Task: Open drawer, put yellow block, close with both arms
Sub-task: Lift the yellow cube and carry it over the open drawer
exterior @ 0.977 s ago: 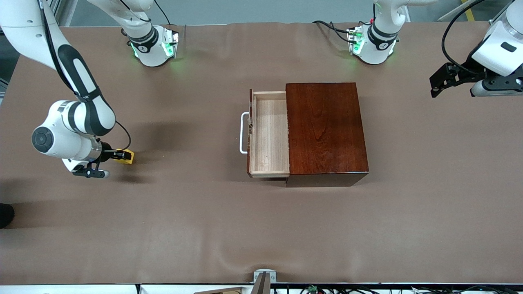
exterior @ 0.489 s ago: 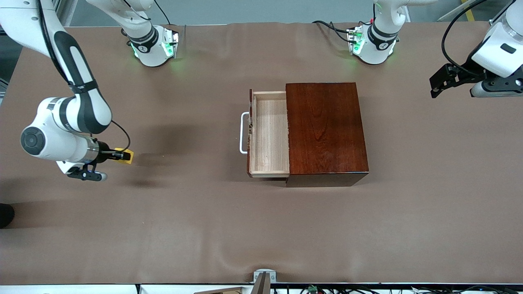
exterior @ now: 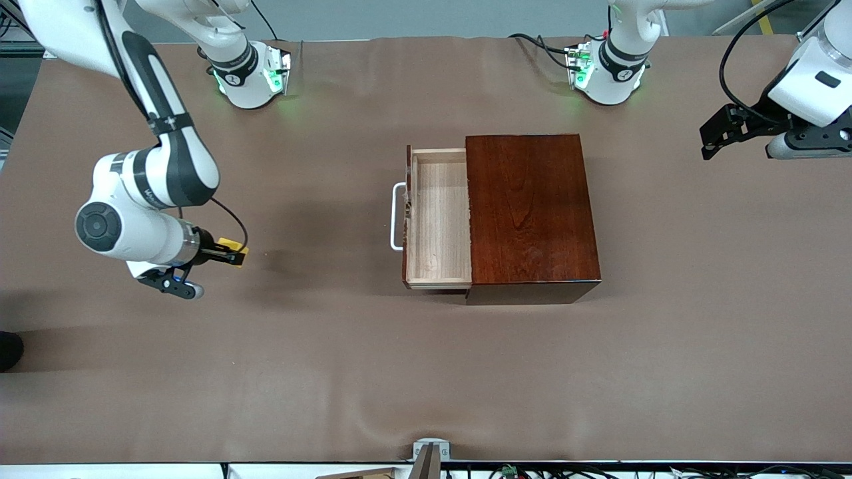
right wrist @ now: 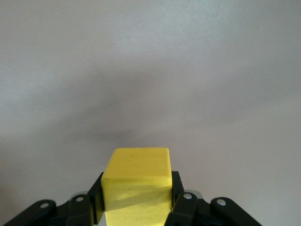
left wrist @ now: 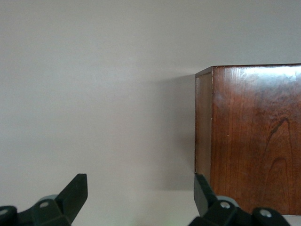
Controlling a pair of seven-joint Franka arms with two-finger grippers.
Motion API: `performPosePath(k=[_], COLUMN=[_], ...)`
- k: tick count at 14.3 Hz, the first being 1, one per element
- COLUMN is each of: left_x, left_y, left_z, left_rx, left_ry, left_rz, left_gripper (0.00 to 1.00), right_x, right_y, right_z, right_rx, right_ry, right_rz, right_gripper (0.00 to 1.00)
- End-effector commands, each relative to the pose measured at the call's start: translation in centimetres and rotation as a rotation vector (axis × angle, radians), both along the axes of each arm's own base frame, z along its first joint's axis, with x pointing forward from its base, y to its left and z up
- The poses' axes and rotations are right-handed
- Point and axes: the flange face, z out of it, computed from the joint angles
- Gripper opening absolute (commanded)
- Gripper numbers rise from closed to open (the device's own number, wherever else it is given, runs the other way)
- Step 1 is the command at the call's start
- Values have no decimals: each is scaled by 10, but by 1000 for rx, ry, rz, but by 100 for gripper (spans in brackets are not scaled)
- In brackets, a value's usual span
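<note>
Front view first, largest to smallest. Brown bench (exterior: 426, 372) carrying everything. Dark wooden box (exterior: 529, 213) near the middle, with its opening turned toward nine o'clock in the front view, so facing the right arm's end. Right arm (exterior: 153, 179) reaching out low over the bench at that end, roughly nine o'clock from the box. Left arm (exterior: 812, 80) waiting up at about two o'clock from the box, probably kept out of the way until closing calls for both arms.

Drawer (exterior: 439, 219) pulled out toward nine o'clock, pale wood lining bare and nothing inside, so ready to take the load. White handle (exterior: 397, 216) on its front, untouched.

Left gripper (exterior: 722, 130) spread wide and holding nothing, over the bench toward the left arm's end; in the left wrist view pointed down at bare bench, the box (left wrist: 254, 136) off to the right. Right gripper (exterior: 229, 255) clamped on the yellow block (exterior: 236, 253), raised off the bench and pointed nearly straight down. In the right wrist view, block (right wrist: 136, 181) seated squarely between the fingers, with only bare bench ahead. Likely step in hand: carrying toward three o'clock to the open drawer; placing and closing not yet done.
</note>
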Motion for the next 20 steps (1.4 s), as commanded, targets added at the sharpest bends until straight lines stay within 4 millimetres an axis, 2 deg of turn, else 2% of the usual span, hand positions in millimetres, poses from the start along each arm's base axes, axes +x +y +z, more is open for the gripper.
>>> performPosePath(k=[1,5,9,13,17,20], left_x=[-5,-7,-7,-5,-6,-6], left_y=[2,6,10,15,13,14], left_z=[9,16,16,14,15,15], left_rx=[-11,-14,-16,-21,-21,-21], left_ry=[-5,-17,-17,-15,-18,-18], left_rz=[0,8,8,22,26,27], left_gripper=[100,100,100,100,100,100], right_x=[5,10,8,-4,-27,-38], right_y=[45,78,104,145,203,232], right_z=[33,60,98,132,147,171], right_rx=[-20,31,30,5,-23,1], right_ry=[-8,-19,21,35,43,39], right_rz=[-104,-187,-260,-317,-444,-539], right_gripper=[0,0,0,0,0,0])
